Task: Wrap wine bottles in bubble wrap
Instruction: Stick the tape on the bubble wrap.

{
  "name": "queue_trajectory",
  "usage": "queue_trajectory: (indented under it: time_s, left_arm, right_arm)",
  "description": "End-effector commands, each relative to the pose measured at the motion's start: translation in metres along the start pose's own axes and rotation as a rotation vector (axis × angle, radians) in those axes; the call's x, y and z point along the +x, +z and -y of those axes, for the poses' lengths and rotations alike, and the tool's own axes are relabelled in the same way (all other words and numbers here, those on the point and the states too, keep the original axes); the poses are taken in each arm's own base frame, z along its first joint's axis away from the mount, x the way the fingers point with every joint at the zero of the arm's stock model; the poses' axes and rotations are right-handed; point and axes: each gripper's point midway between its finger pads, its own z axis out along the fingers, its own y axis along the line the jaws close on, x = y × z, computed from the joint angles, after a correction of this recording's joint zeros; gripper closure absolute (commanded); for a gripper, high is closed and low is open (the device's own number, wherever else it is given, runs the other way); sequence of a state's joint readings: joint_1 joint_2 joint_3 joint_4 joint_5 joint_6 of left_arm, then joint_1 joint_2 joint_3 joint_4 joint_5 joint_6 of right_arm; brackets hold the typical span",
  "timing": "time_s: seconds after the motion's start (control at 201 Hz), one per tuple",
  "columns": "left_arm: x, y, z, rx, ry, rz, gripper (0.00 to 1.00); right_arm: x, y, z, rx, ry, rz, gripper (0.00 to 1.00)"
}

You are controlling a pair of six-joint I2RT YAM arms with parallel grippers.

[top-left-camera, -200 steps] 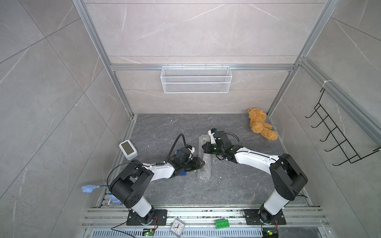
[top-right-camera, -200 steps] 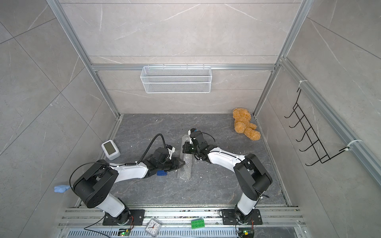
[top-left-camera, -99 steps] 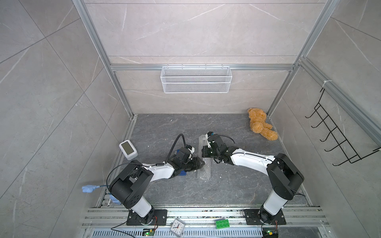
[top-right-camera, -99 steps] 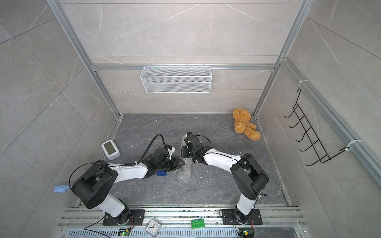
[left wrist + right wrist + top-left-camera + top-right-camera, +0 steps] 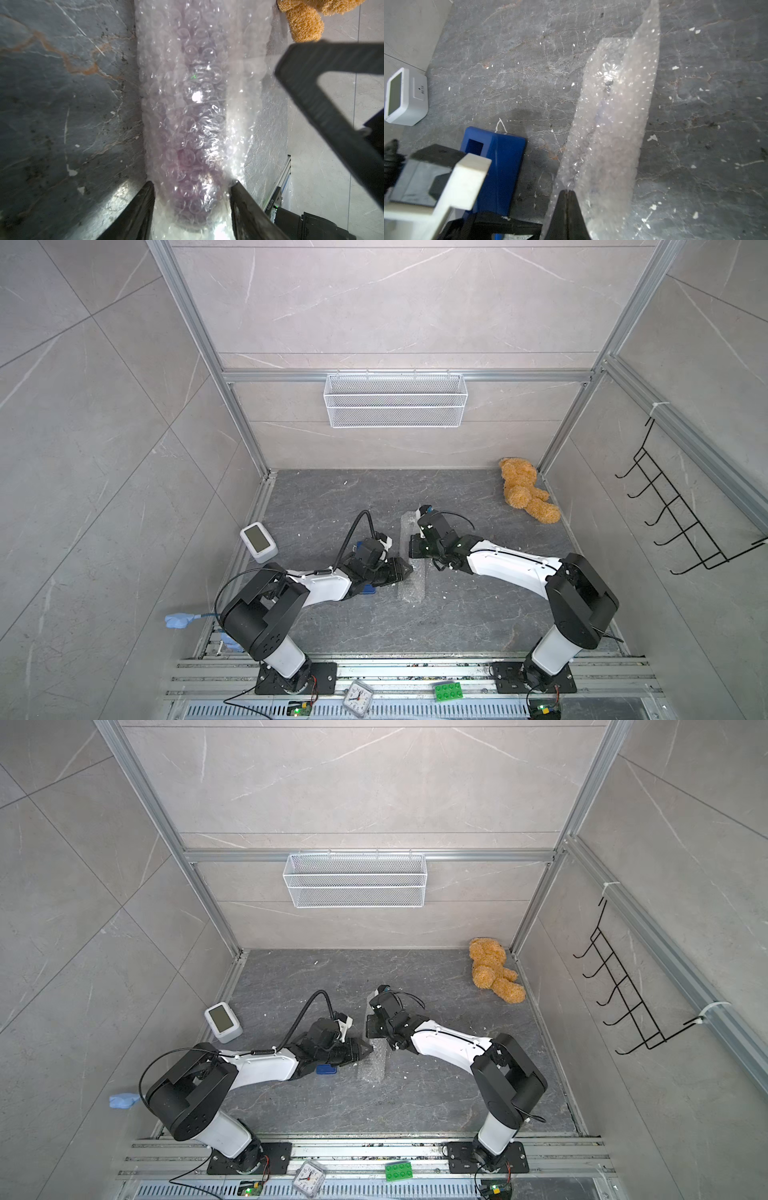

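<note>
The bubble wrap [image 5: 411, 585] [image 5: 372, 1069] lies as a long rolled bundle on the dark floor between both arms. Through the bubbles, the wine bottle [image 5: 187, 166] shows as a dark purple shape; its cap and label are hidden. My left gripper [image 5: 193, 184] [image 5: 405, 570] has a jaw pressed on each side of the wrapped bottle. My right gripper [image 5: 566, 191] [image 5: 411, 551] is shut, pinching a raised edge of the bubble wrap [image 5: 616, 104] just beyond the left gripper.
A blue tape dispenser [image 5: 500, 166] [image 5: 365, 590] lies under the left wrist. A white clock box [image 5: 258, 541] stands at the left wall and a teddy bear [image 5: 523, 489] in the far right corner. A white wire basket [image 5: 395, 406] hangs on the back wall.
My right gripper has shifted a little toward the front, nearer the left gripper, with the wrap's edge still pinched. The left arm has stayed put.
</note>
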State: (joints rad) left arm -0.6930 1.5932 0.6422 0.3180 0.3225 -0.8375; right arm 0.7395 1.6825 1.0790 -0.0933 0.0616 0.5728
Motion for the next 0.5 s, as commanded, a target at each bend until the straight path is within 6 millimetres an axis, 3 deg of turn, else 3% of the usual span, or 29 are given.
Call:
queue_trajectory:
  time_s: [0.0, 0.204, 0.498]
  left_arm:
    - [0.034, -0.001, -0.045, -0.147, -0.065, -0.096, 0.42]
    - [0.035, -0.002, -0.046, -0.15, -0.07, -0.094, 0.42]
    - [0.037, -0.002, -0.048, -0.149, -0.073, -0.095, 0.42]
  right_arm:
    - [-0.014, -0.013, -0.019, -0.085, 0.008, 0.048, 1.0]
    - [-0.018, -0.024, -0.021, -0.138, 0.071, 0.102, 1.0]
    - [-0.005, -0.009, 0.002, -0.213, 0.235, 0.103, 1.0]
